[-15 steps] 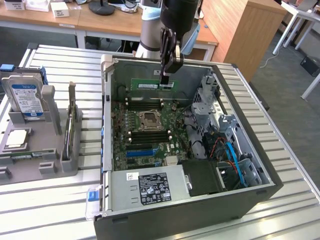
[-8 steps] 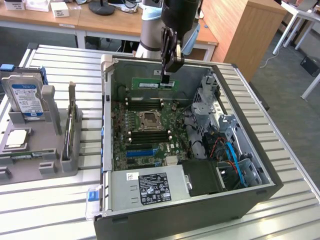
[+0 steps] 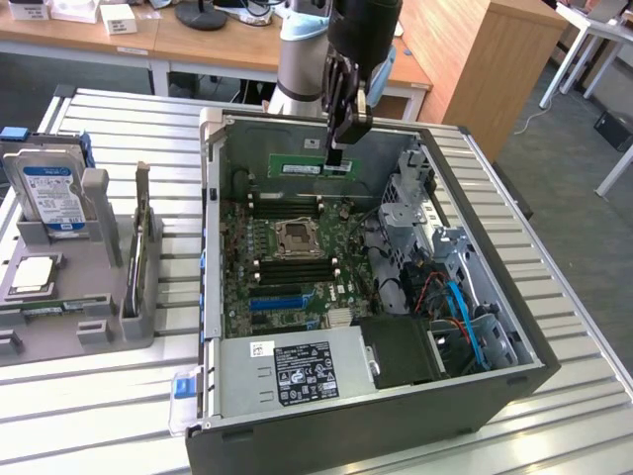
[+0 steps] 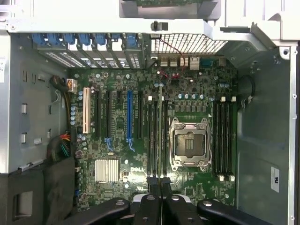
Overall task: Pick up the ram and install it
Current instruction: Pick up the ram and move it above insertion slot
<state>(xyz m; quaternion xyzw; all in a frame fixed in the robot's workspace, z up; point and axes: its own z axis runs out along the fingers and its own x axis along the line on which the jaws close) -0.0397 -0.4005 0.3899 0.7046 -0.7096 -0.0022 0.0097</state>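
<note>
Ram (image 3: 302, 165) level in gripper (image 3: 337, 153), long axis along memory slots (image 4: 222, 138).

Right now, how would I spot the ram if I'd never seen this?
Look at the big open computer case on the slatted table. By the wall nearest the arm, the black end effector is shut on the ram. It is the only long, thin green stick held up above the motherboard.
</note>
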